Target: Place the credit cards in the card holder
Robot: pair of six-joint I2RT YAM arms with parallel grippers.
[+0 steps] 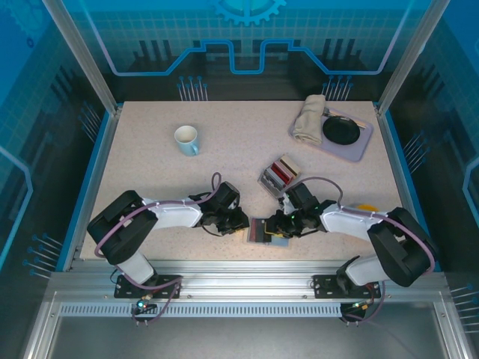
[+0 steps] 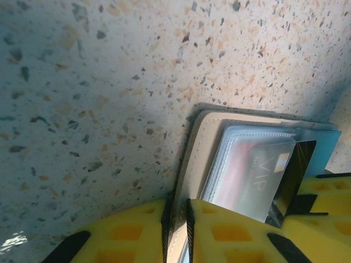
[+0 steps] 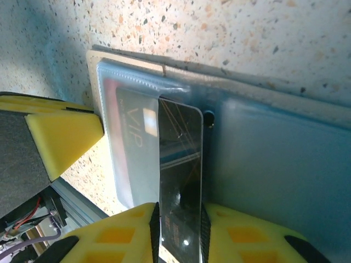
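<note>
The card holder [image 1: 260, 230] lies open near the table's front edge, beige outside [image 2: 204, 142] with a grey-blue inner panel [image 3: 258, 142]. My left gripper [image 2: 176, 219] is shut on its beige flap, seen from above [image 1: 238, 221]. A dark credit card [image 3: 181, 148] sticks halfway out of a clear sleeve [image 3: 126, 142] that holds a card marked VIP. My right gripper [image 3: 180, 219] straddles that dark card, its jaws parted with the card's face lying between them. More credit cards [image 1: 280, 174], red, dark and white, lie in a small pile behind the holder.
A white mug [image 1: 186, 140] stands at the back left. A grey tray [image 1: 359, 146] at the back right carries a folded cloth [image 1: 309, 118] and a black dish [image 1: 341, 130]. The metal front rail [image 1: 239, 273] runs just in front of both arms.
</note>
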